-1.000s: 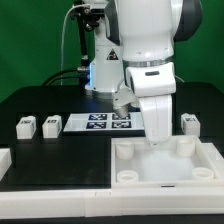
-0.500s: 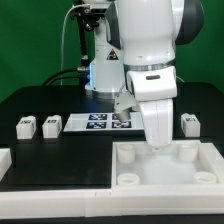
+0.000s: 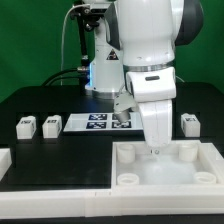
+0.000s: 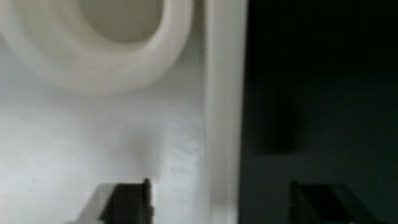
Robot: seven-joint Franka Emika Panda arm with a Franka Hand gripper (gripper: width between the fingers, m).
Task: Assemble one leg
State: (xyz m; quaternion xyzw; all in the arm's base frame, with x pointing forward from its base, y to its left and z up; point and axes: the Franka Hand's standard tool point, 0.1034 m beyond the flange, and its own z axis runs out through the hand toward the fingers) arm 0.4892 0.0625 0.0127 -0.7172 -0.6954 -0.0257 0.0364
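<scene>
Three legs show in the exterior view as small white pegs with marker tags: two (image 3: 27, 125) (image 3: 50, 124) at the exterior view's left and one (image 3: 188, 122) at its right, all on the black table. My gripper (image 3: 153, 148) is down at the back wall of the large white tray-like part (image 3: 165, 170), far from every leg. In the wrist view the gripper (image 4: 222, 190) is open and empty. Its two dark fingers (image 4: 125, 200) straddle the tray's wall (image 4: 222, 110), one over the white inside and one over the black table. A round corner socket (image 4: 107, 40) lies ahead.
The marker board (image 3: 100, 122) lies behind the tray, between the legs. White fixture blocks (image 3: 5, 160) (image 3: 55, 200) border the table at the front of the exterior view's left. The tray has raised round sockets (image 3: 127, 178) (image 3: 205, 178) at its corners.
The arm has shifted slightly and sunk a little toward the tray's back wall. The legs have not moved, but the tray has slid slightly toward the front.
</scene>
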